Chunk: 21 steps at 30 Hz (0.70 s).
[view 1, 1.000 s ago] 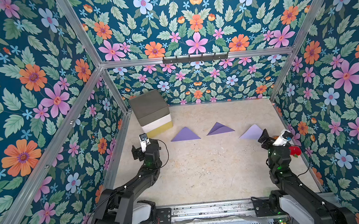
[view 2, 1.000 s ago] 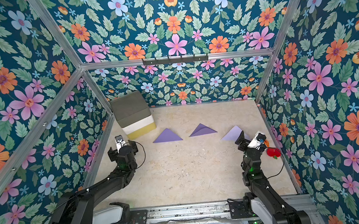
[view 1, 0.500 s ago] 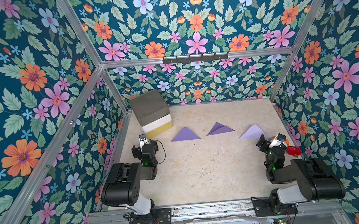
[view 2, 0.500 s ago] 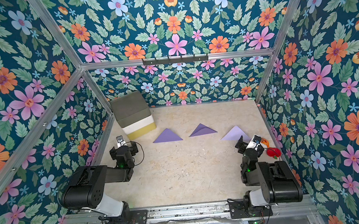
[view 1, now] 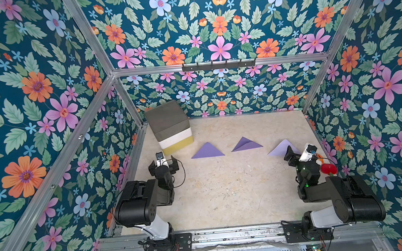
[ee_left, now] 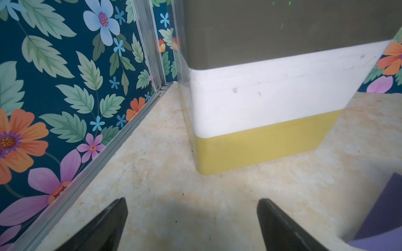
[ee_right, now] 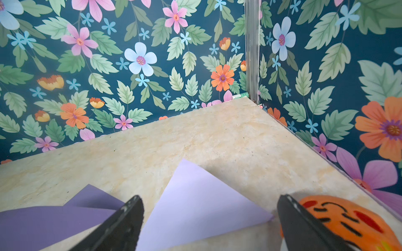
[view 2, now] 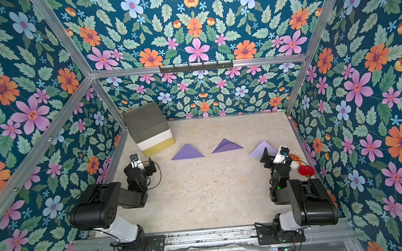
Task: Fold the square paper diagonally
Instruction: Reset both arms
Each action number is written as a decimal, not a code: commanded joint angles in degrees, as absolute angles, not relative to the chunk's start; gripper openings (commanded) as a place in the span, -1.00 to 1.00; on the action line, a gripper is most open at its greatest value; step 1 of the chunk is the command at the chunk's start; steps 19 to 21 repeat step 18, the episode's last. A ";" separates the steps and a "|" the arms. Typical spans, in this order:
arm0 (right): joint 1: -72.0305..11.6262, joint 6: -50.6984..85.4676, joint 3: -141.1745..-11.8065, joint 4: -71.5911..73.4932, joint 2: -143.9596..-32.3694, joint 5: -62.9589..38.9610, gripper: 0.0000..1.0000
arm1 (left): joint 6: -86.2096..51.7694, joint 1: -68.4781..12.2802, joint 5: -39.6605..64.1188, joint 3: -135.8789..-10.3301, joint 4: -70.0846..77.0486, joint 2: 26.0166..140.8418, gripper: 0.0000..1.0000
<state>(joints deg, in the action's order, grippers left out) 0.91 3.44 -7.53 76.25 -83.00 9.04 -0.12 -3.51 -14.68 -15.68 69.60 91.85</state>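
Three purple papers, each folded into a triangle, lie flat in a row across the far half of the table: a left one (view 1: 207,150), a middle one (view 1: 245,144) with a raised flap, and a paler right one (view 1: 279,148). My left gripper (view 1: 163,162) stands open and empty just in front of the foam blocks, with bare table between its fingers (ee_left: 108,223). My right gripper (view 1: 299,154) is open too, low over the near corner of the pale triangle (ee_right: 195,204). It touches nothing. The middle paper (ee_right: 54,221) shows beside it.
A stack of grey, white and yellow foam blocks (view 1: 170,126) stands in the back left corner. An orange plush (ee_right: 348,219) and a red toy (view 1: 328,168) lie by the right wall, next to the right gripper. Flowered walls close three sides.
Both arms have folded up, their elbows rising near the bases, while both grippers stayed about where they were, open. The papers have not moved.
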 commanded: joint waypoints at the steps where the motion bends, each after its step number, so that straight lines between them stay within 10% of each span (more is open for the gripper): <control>1: 0.88 2.82 -7.70 76.68 -83.05 8.53 0.99 | -0.60 -3.51 -13.84 -15.69 71.33 91.76 0.99; 21: 0.89 2.22 -7.83 76.38 -83.08 7.34 0.99 | -0.62 -3.46 -13.71 -15.71 71.19 91.71 0.99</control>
